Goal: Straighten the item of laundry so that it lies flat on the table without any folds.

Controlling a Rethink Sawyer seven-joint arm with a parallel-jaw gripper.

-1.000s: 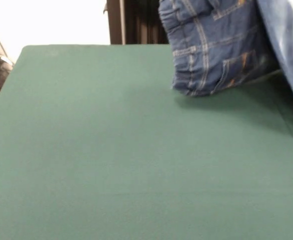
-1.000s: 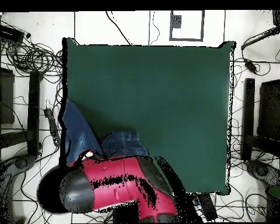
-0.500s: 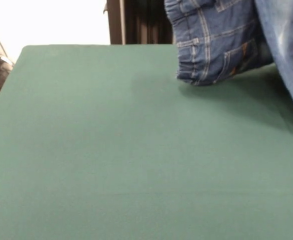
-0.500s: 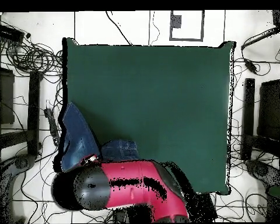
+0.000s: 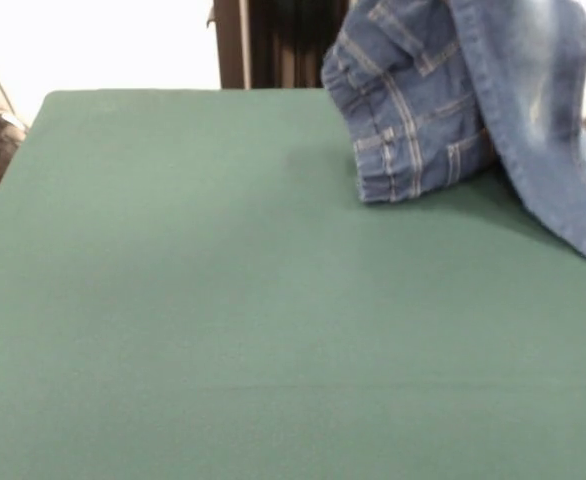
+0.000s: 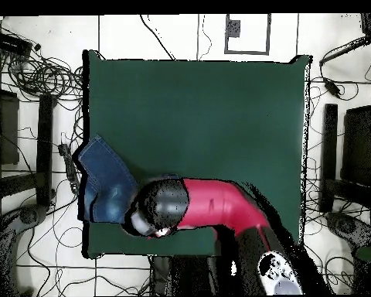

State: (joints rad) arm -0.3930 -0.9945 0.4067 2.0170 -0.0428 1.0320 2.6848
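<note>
While the jeans (image 5: 443, 110) hang bunched over the worktop's (image 5: 223, 300) far right corner, one leg trails past the right edge. Released here, they could slide off or land folded; the tool's state cannot be told.

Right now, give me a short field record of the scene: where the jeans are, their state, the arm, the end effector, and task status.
jeans location: jeans at the table's far right in the front view, by the left edge in the overhead view
jeans state: lifted and bunched, one leg draping down toward the table
arm: red and black arm above the jeans in the overhead view
end effector: at the end of the arm, beside the jeans in the overhead view
task status: not flat yet, folds remain
</note>
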